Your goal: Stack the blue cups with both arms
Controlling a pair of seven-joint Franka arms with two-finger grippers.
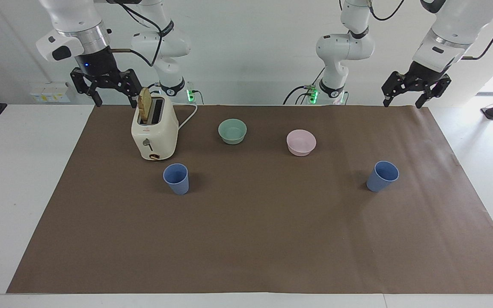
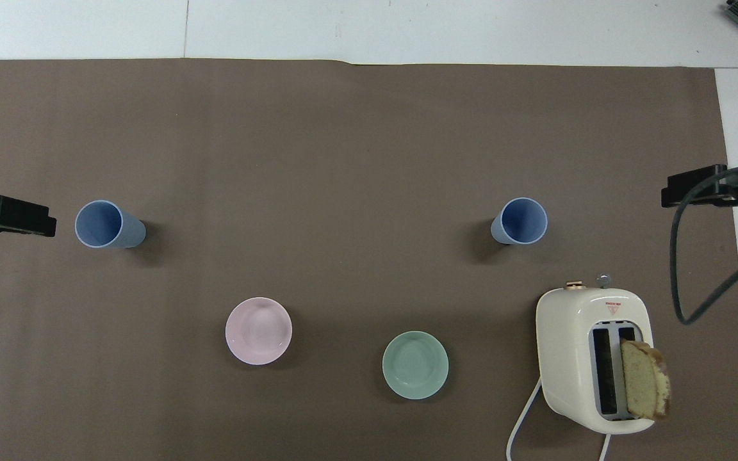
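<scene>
Two blue cups (image 1: 176,179) (image 1: 383,176) upright, well apart on the mat; left gripper (image 1: 416,91) and right gripper (image 1: 105,87) raised, spread, empty.

Blue cups (image 1: 176,179) (image 1: 382,176), green bowl (image 1: 232,131), pink bowl (image 1: 301,142), cream toaster (image 1: 155,131), brown mat (image 1: 255,239).

Table (image 1: 24,192), brown mat (image 1: 255,239), cups, bowls, toaster (image 1: 154,132)

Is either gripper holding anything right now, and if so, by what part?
Nothing is held. The left gripper and right gripper hang open above the table, and both blue cups stand untouched on the mat.
</scene>
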